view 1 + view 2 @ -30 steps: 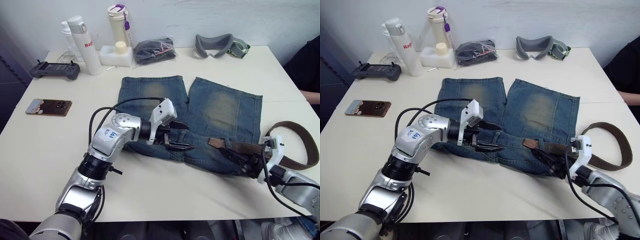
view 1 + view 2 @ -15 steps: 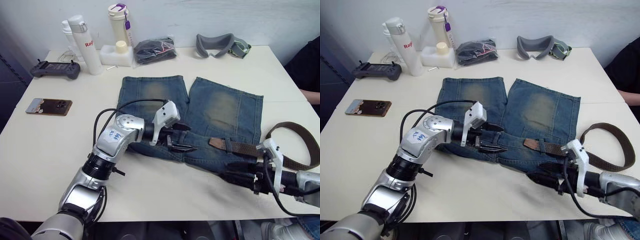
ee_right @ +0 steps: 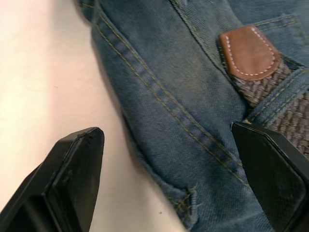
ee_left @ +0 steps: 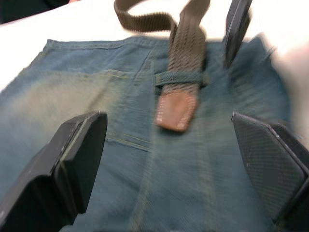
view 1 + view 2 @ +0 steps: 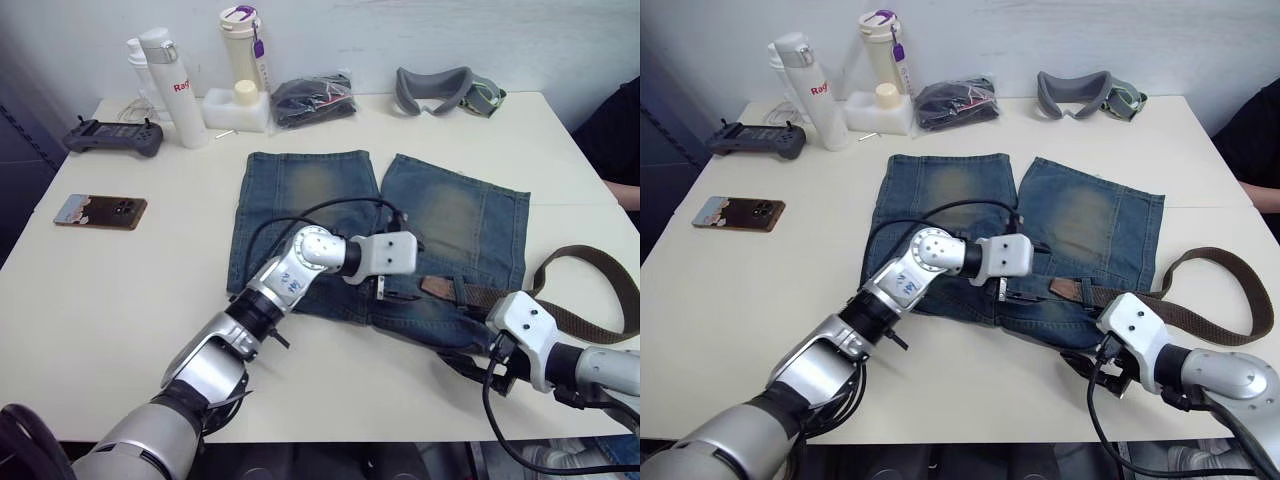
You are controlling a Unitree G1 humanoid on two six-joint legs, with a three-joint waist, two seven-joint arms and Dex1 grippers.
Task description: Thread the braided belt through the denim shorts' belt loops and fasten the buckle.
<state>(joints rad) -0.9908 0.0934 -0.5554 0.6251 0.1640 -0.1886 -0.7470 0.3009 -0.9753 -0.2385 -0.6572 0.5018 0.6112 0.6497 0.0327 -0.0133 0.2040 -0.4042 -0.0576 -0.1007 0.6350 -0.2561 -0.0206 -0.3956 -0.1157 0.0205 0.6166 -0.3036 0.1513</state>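
Left wrist view shows the left gripper (image 4: 169,159) spread wide over the shorts (image 4: 96,121), just short of the belt (image 4: 186,72), whose brown tip pokes through a loop (image 4: 178,78); the shorts lie flat in the middle of the table (image 5: 130,290); the belt curls off to the right; the right gripper (image 3: 174,179) is spread too, low at the near edge of the waistband.
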